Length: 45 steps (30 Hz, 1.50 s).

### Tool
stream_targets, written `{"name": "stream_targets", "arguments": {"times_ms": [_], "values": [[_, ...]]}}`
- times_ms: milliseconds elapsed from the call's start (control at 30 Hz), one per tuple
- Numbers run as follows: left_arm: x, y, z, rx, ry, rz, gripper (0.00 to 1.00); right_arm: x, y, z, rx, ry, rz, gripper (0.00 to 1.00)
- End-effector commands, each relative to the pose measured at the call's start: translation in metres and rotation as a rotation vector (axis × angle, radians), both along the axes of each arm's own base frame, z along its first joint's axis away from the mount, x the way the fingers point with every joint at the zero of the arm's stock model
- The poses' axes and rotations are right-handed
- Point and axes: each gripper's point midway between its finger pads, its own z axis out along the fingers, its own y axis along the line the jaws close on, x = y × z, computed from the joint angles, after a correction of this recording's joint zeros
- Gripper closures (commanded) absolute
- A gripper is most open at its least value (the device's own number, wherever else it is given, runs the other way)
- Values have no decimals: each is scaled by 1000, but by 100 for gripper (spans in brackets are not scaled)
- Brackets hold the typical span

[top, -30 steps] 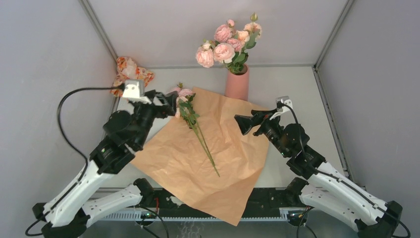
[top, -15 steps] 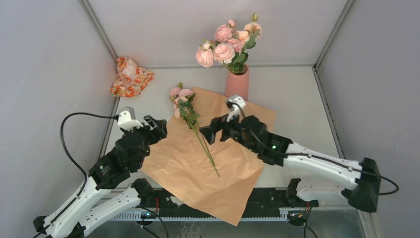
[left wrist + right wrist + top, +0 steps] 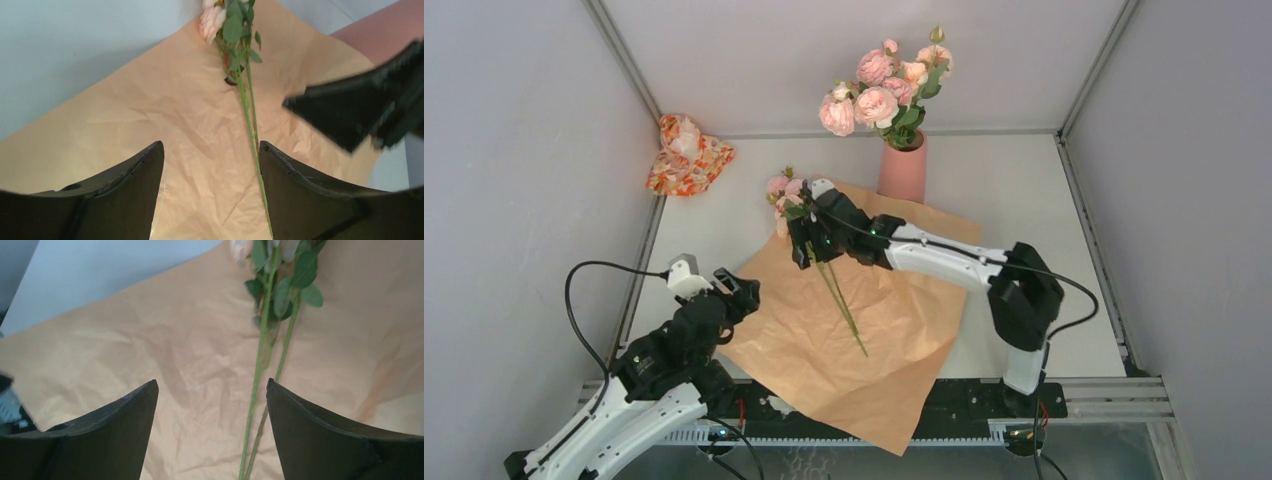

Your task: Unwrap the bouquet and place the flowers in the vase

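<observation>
Pale grey walls closed in a white table (image 3: 1024, 200), much of it covered by a creased sheet of tan-orange wrapping paper (image 3: 894, 330) lying flat. The right gripper (image 3: 810, 250) hung over the far part of that sheet, its fingers (image 3: 100, 440) spread wide with nothing between them. In its wrist view, two thin green stems of the loose flowers (image 3: 780, 187) ran along the paper below, just inside the right-hand finger, with leaves and pale blooms past the fingertips. The left gripper (image 3: 739, 283) sat over the sheet's near left edge, its fingers (image 3: 115, 190) likewise well apart and empty. The same stems stretched away ahead of it, close to its right-hand finger. Near the right gripper, further back on the table, stood the salmon-pink vase (image 3: 903, 172), upright, with a bunch of pink roses (image 3: 876, 95) in it. Well apart from both grippers, in the back left corner, lay an orange-and-white floral-patterned bundle (image 3: 686, 155).
</observation>
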Motion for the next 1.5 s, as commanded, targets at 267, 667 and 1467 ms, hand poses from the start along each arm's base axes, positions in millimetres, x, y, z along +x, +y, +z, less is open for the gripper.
{"name": "stream_targets", "arguments": {"times_ms": [267, 667, 1467], "values": [[-14, -4, -24, -61, 63, -27, 27, 107, 20, -39, -143, 49, -110, 36], [-15, -3, -25, -45, 71, -31, 27, 132, 12, -81, -183, 103, -155, 49], [-17, -3, -31, -52, 81, -34, 28, 131, 15, -83, -194, 54, -140, 100]]}}
